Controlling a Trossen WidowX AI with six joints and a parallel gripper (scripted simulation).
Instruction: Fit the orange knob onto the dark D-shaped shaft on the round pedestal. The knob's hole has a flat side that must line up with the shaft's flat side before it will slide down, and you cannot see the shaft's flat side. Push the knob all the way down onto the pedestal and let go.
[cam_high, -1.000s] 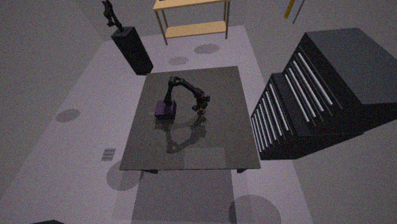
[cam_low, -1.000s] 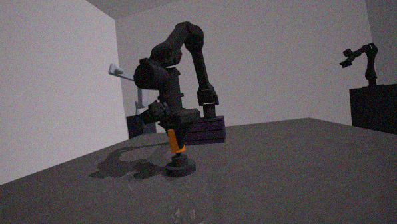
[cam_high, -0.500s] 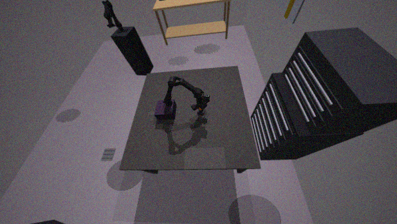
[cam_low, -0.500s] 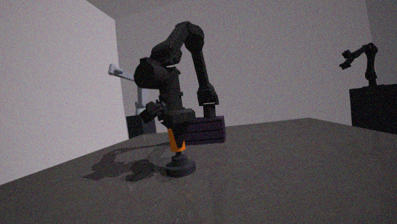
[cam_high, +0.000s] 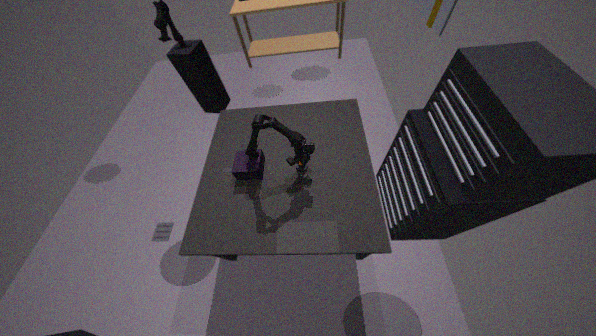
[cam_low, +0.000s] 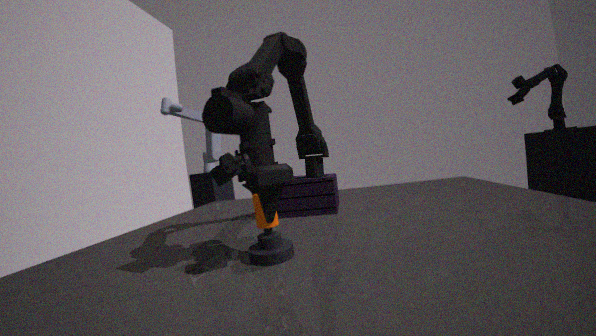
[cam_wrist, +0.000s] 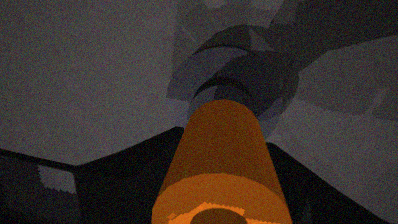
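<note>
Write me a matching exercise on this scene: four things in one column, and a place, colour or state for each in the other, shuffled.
Things
1. Knob
2. Pedestal
3. Box under the arm's foot
4. Gripper

Descriptions
A. Purple
B. Shut on something
C. Orange
D. Round, standing on the table

Right pairs: 1-C, 2-D, 3-A, 4-B

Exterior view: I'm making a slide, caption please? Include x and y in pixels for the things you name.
Gripper (cam_high: 300, 164) (cam_low: 266, 212) (cam_wrist: 222, 142) holding the orange knob (cam_high: 300, 163) (cam_low: 260, 212) (cam_wrist: 220, 145) above the round pedestal (cam_low: 272, 254) (cam_wrist: 282, 82).
</note>
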